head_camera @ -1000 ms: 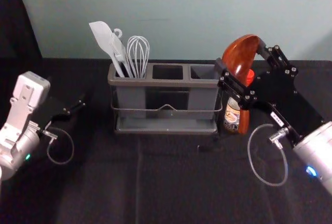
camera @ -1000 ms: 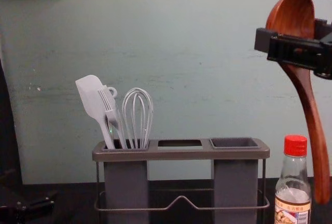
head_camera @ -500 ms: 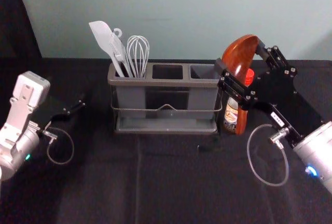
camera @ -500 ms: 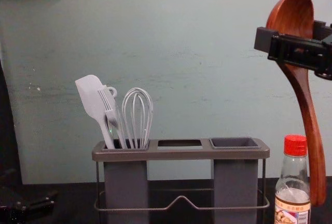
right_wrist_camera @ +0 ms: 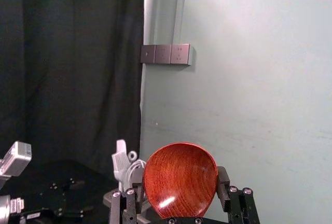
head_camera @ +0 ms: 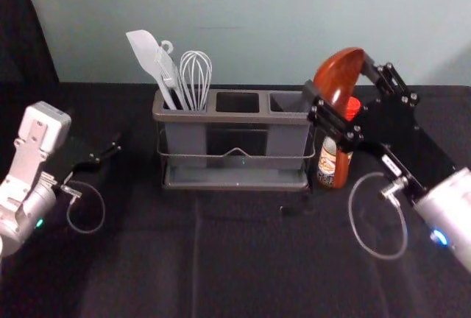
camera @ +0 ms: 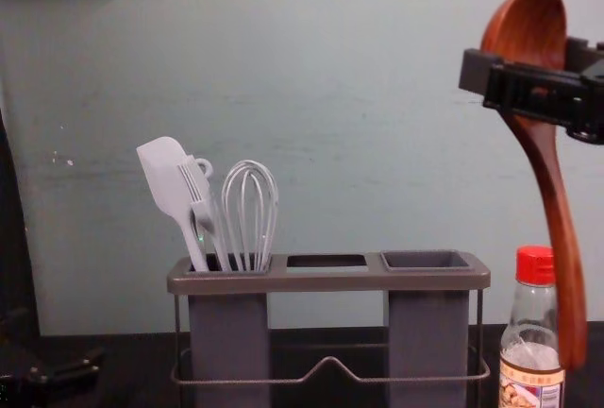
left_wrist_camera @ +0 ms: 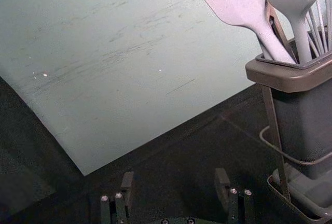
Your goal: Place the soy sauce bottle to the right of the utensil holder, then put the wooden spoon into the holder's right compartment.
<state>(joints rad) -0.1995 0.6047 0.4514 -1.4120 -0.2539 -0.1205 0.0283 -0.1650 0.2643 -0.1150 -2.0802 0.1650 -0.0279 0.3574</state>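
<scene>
our right gripper (camera: 525,61), jaws clamped on the spoon (camera: 556,210) near the bottle (camera: 528,356), could topple it by crossing low; our left gripper (left_wrist_camera: 175,178) idles at left, jaws apart.

Soft, even light falls on the pale wall (head_camera: 257,9) behind the utensil holder (head_camera: 235,118), while the black cloth (head_camera: 250,259) in front of it lies dim. Well to the holder's right, a faint shadow greys the wall. In the right wrist view, the wooden spoon (right_wrist_camera: 179,175) catches a small, hard white glare in its glossy bowl.
</scene>
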